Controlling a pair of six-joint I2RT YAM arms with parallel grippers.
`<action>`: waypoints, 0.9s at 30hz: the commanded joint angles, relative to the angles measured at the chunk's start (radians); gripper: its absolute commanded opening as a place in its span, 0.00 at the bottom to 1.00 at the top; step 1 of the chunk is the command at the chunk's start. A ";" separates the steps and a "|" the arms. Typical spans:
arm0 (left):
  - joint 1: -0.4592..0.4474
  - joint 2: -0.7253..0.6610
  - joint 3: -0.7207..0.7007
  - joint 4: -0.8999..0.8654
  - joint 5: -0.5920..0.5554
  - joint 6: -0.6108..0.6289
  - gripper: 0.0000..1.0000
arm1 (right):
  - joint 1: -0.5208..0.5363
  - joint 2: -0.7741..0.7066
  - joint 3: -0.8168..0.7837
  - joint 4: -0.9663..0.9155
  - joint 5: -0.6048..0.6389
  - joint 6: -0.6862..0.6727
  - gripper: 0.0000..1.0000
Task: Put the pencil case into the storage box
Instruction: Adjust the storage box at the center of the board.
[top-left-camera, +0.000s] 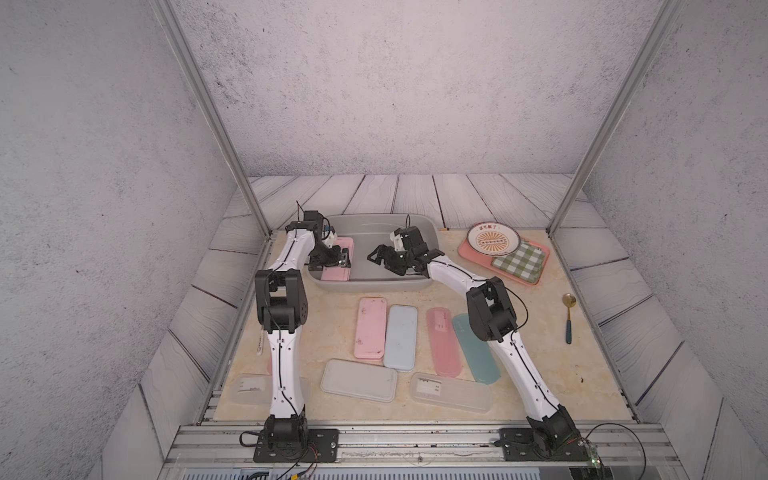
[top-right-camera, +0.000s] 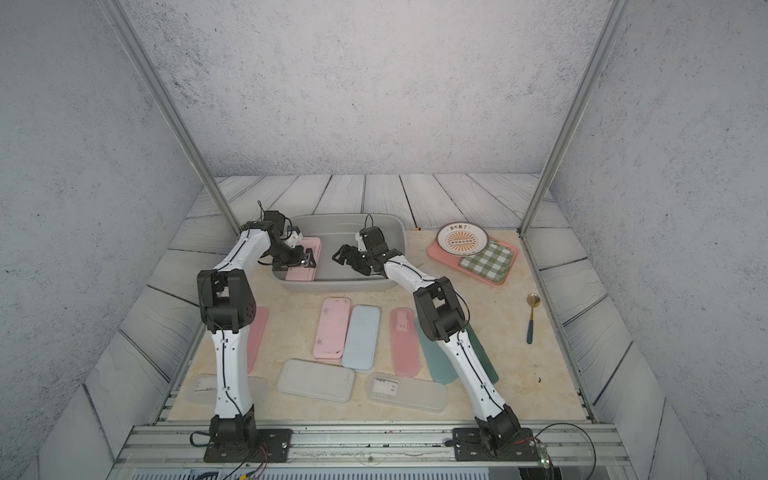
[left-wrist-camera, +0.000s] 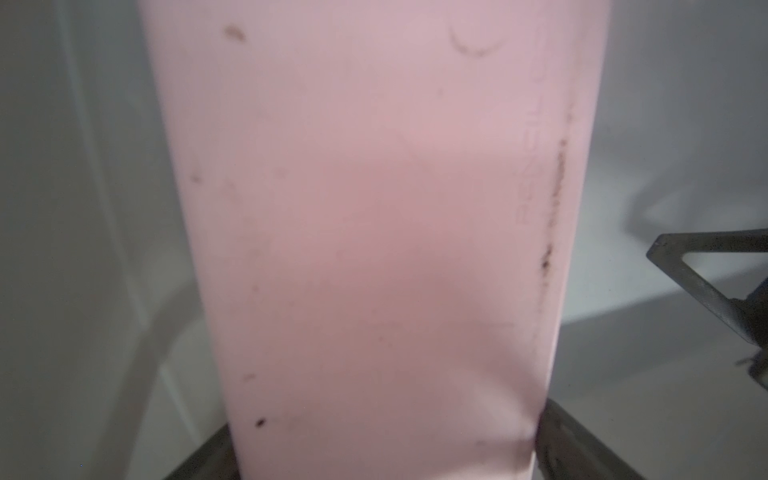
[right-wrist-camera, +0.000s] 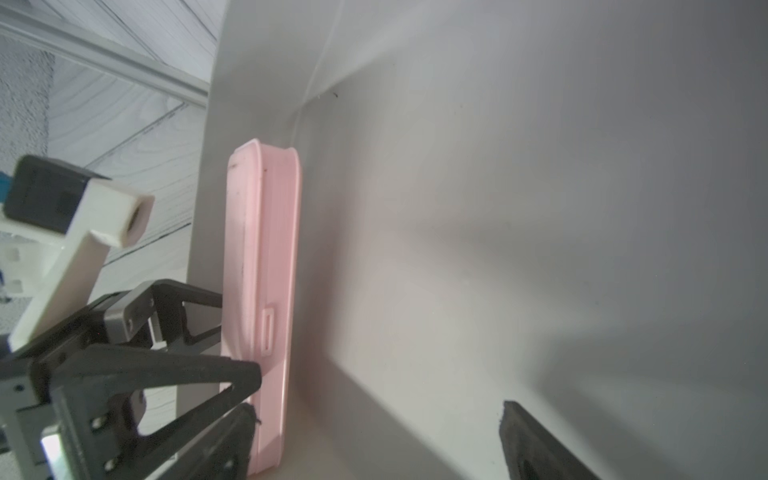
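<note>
- In both top views, you see the pink pencil case (top-left-camera: 334, 274) lying flat inside the grey storage box (top-left-camera: 374, 286). It sits at the box's 9 o'clock end, on the far side of the counter (top-left-camera: 540, 332).
- Your left tool (top-left-camera: 343, 259) stands over the case's middle. Your right tool (top-left-camera: 404, 257) hangs above bare box floor at 3 o'clock of the case, jaws spread, nothing between them.
- In a top view, spare cases (top-right-camera: 332, 328) lie on the counter at 6 o'clock of the box. A pink tray (top-right-camera: 449, 264) sits at its 3 o'clock.
- Left wrist: the case (left-wrist-camera: 374, 208) fills the frame, a dark scuff along one long edge. The left tool's fingers (left-wrist-camera: 582, 449) flank both long edges, set wide. They pinch it.
- Right wrist: the case (right-wrist-camera: 266, 249) rests on the box floor (right-wrist-camera: 498, 208), just beside a side wall, with the left tool's fingers (right-wrist-camera: 199, 365) on either side of it. The right tool's own fingers (right-wrist-camera: 536, 444) stand released, only grey floor between them.
</note>
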 joint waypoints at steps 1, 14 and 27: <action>0.009 -0.082 -0.099 0.012 0.022 0.001 0.80 | 0.006 -0.070 -0.086 0.007 -0.082 0.002 0.93; 0.008 -0.304 -0.365 0.112 0.247 0.044 0.79 | 0.023 -0.227 -0.294 0.342 -0.083 0.227 0.92; -0.035 -0.259 -0.327 0.127 0.235 0.025 0.78 | 0.039 -0.201 -0.236 0.468 -0.071 0.235 0.85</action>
